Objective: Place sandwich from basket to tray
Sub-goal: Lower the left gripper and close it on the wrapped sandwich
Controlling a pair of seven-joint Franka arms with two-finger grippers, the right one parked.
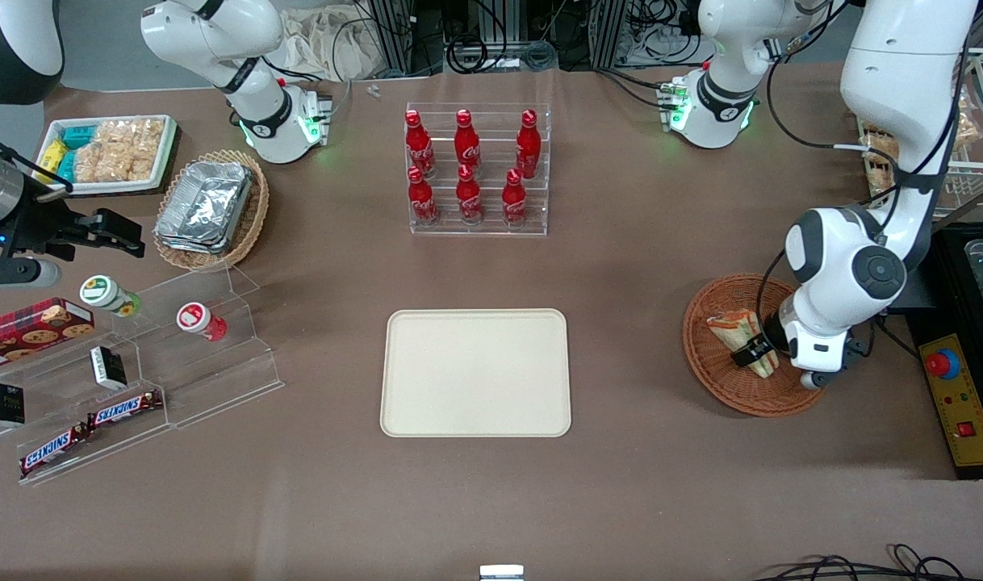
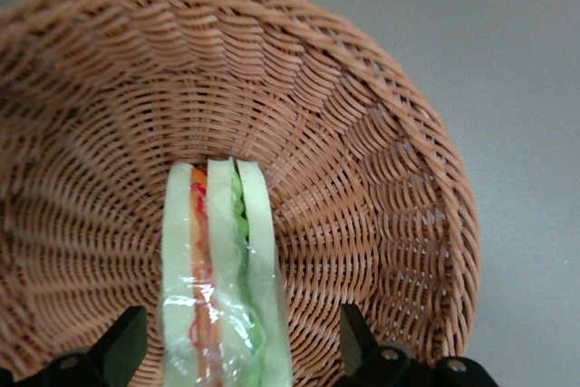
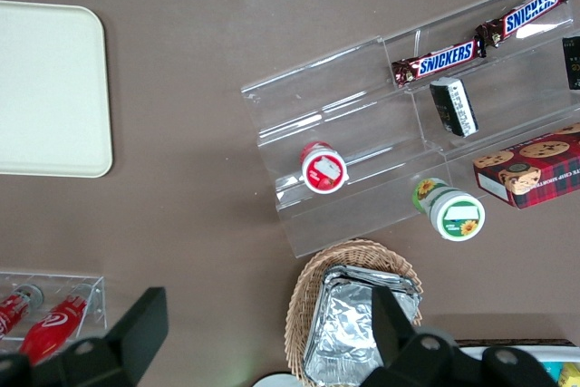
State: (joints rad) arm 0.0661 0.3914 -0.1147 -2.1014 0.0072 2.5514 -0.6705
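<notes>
The sandwich (image 1: 736, 329) (image 2: 217, 260), a plastic-wrapped wedge of pale bread with orange and green filling, lies in the round reddish-brown wicker basket (image 1: 705, 359) (image 2: 381, 178) toward the working arm's end of the table. My left gripper (image 1: 755, 352) (image 2: 243, 346) is open above the sandwich, not yet down around it. Seen from the wrist, a gap shows between one finger and the wrap; the other looks close to it. The cream tray (image 1: 475, 373) (image 3: 45, 88) lies flat at the table's middle, with nothing on it.
A clear rack of red cola bottles (image 1: 477, 169) stands farther from the front camera than the tray. Toward the parked arm's end are a tan basket of foil containers (image 1: 211, 208) and an acrylic snack shelf (image 1: 136, 379). A yellow control box (image 1: 955, 399) lies beside the wicker basket.
</notes>
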